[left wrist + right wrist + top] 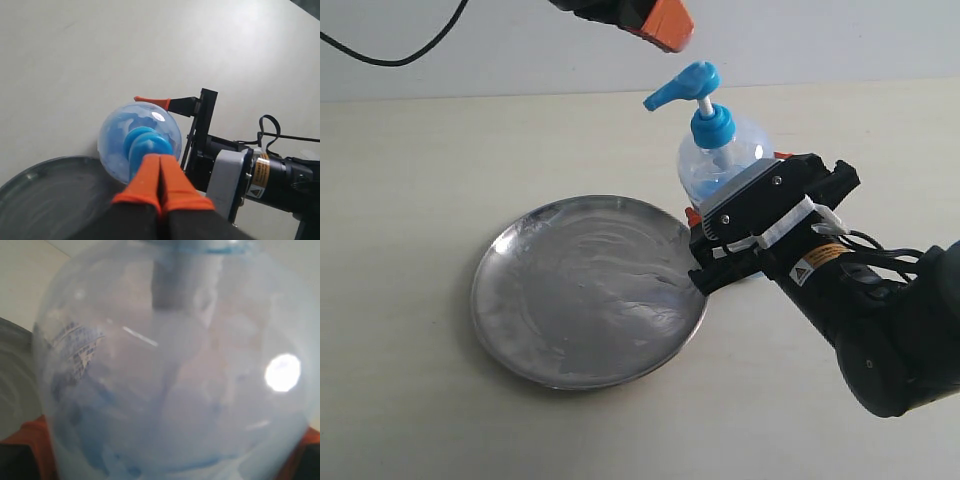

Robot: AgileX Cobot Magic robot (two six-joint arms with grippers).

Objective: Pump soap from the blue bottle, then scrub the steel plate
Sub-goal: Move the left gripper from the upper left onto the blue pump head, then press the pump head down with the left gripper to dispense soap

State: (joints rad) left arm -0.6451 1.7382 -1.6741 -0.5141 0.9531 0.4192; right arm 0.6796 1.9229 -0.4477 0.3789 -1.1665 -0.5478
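Note:
The blue bottle (725, 160) stands upright just behind the right rim of the steel plate (588, 290), its blue pump head (683, 86) pointing over the plate. My right gripper (705, 235) is shut on the bottle's clear body, which fills the right wrist view (170, 365) between orange fingers (30, 440). My left gripper (665, 25) hangs shut just above the pump head, orange fingertips (160, 175) pressed together over the blue pump (150, 145). No soap blob shows on the plate's streaky surface.
The plate and bottle rest on a pale beige table (410, 160). A black cable (390, 50) loops at the back left. The right arm's black body (880, 330) occupies the front right.

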